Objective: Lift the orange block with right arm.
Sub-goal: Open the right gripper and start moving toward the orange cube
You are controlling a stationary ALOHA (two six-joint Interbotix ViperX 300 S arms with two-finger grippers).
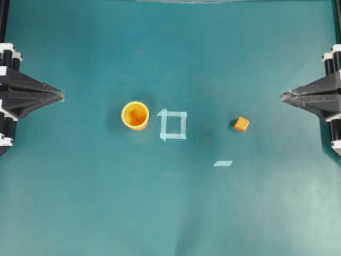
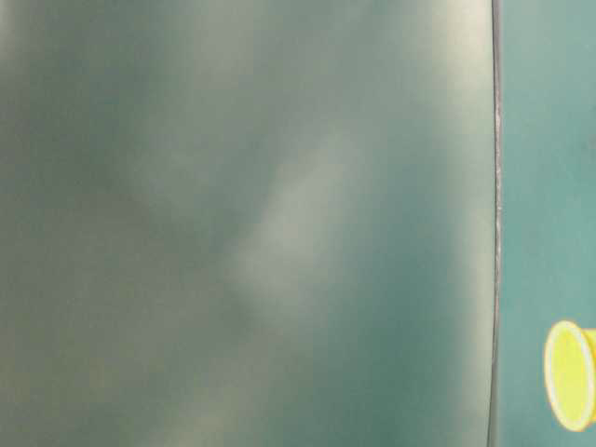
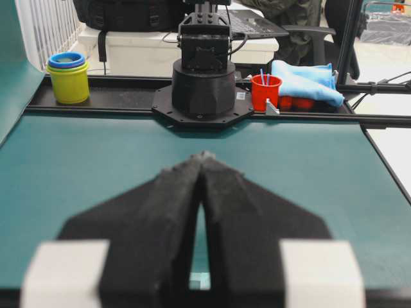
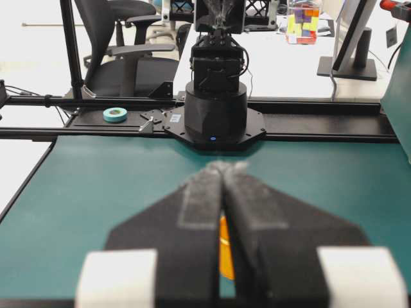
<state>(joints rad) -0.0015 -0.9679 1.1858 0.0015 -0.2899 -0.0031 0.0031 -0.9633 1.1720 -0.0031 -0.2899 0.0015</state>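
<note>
Small orange cube block [image 1: 241, 124] sits free on teal desk [image 1: 96, 202] – right claw [image 1: 282, 96] closed, empty, well apart. Pale tape square [image 1: 173, 125], round yellow-orange cup [image 1: 135, 115] farther left – path unobstructed. Left claw [image 1: 61, 96] closed.

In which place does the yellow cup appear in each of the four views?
Overhead: yellow cup, left of centre, beside the tape square.
Table-level: low at the right edge.
Left wrist: not visible.
Right wrist: not identifiable.
Shared landmark: teal table.
</note>
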